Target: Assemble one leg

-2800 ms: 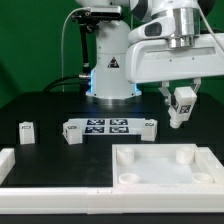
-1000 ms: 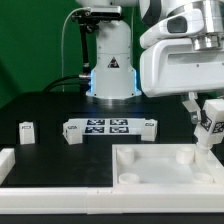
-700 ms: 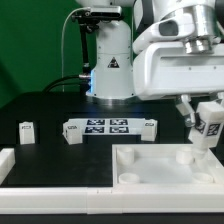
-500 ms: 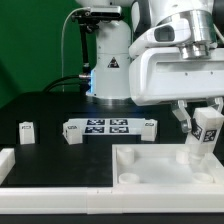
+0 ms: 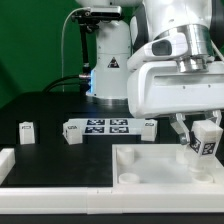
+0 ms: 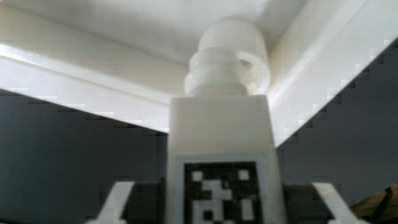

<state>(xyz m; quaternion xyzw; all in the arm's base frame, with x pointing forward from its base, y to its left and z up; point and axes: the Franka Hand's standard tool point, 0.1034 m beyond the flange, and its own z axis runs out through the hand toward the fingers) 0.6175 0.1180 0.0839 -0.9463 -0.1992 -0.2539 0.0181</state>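
My gripper is shut on a leg, a small white block with a black-and-white tag. It holds the leg tilted just above the near right corner of the large white tray, over a round socket there. In the wrist view the leg stands between my fingers. Its round peg end points at the socket. My gripper grips the tagged end. A second leg stands alone on the dark table at the exterior view's left.
The marker board lies in the middle of the table behind the tray. A white raised wall runs along the front edge, with a corner piece at the exterior view's left. The robot base stands at the back.
My gripper has carried the leg toward the exterior view's right, then down and forward to the tray's near right corner. The other leg and the marker board have not moved.
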